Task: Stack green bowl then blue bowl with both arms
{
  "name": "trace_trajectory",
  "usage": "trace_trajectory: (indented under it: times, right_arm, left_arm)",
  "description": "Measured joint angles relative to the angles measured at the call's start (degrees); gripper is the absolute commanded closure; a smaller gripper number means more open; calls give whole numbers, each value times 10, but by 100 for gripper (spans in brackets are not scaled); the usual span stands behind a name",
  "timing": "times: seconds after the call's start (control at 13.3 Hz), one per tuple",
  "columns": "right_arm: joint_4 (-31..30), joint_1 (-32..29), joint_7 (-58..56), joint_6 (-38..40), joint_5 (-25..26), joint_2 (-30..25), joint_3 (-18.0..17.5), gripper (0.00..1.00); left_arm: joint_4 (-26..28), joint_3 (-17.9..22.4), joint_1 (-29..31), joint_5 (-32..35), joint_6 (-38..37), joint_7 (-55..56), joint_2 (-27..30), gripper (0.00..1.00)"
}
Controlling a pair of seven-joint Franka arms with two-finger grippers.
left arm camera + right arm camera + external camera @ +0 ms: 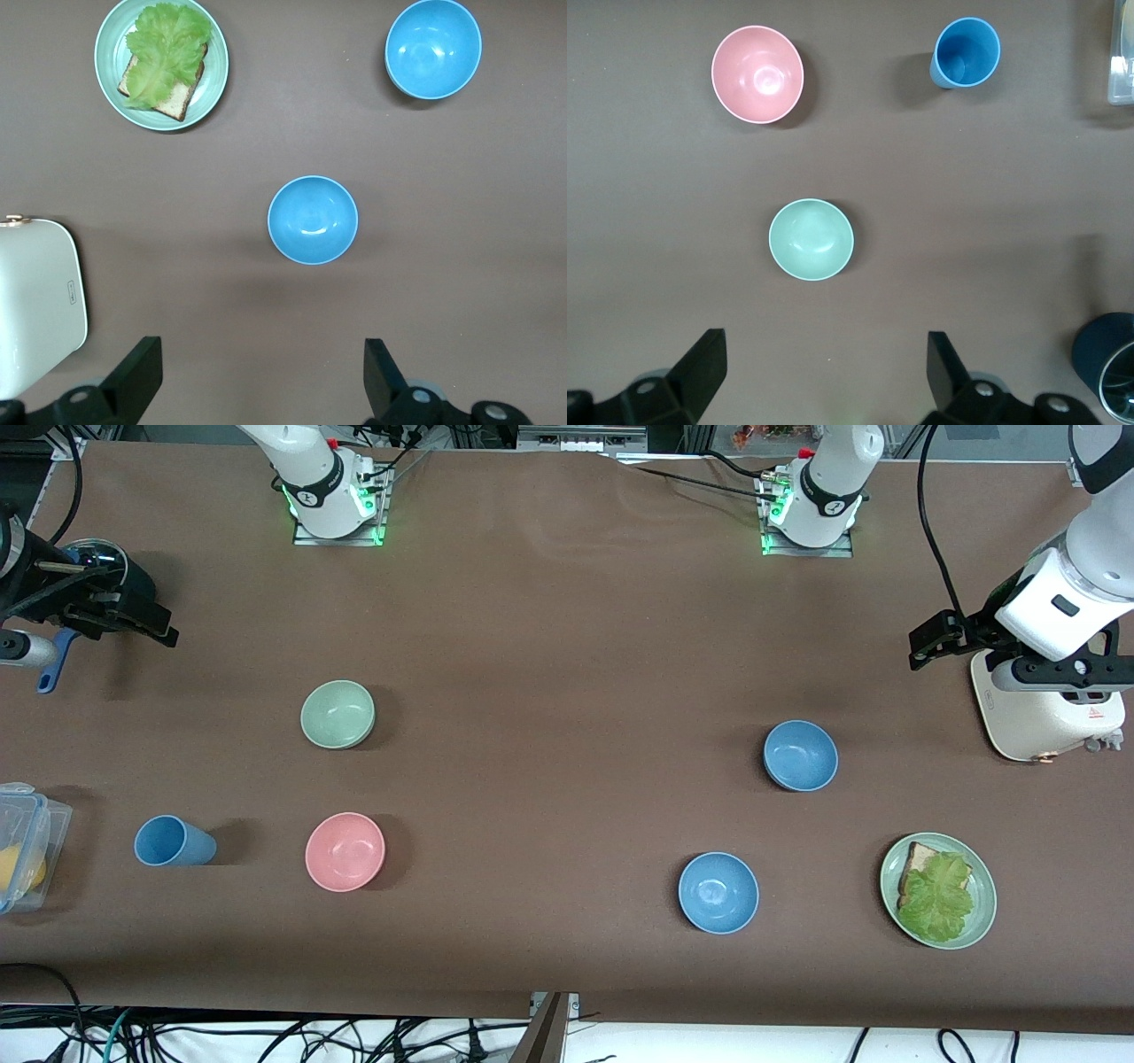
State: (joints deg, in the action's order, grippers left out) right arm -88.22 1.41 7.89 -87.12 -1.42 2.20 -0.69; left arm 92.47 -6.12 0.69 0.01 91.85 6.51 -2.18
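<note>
Two arms wait high at the table's ends. Front: small pale sage-green bowl (337,714) beside pink bowl (345,851); dull steel-blue bowl (801,755) sits apart. Wrist views: left gripper (261,376) and right gripper (824,372) spread wide, seemingly readied for grasping.

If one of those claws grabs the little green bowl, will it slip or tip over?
The green bowl looks stiff and glossy inside, so its smooth rim might slip a little between fingers. It sits upright and squat on the cloth, so a nudge would probably slide it, not tip it. It seems small and probably light.
</note>
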Motion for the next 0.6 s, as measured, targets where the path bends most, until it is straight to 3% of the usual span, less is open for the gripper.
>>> trace_trajectory:
  times: [0.6]
  right_arm:
    - [0, 0, 0, 0, 0, 0, 0, 0]
  left_arm:
    - [0, 0, 0, 0, -4, 0, 0, 0]
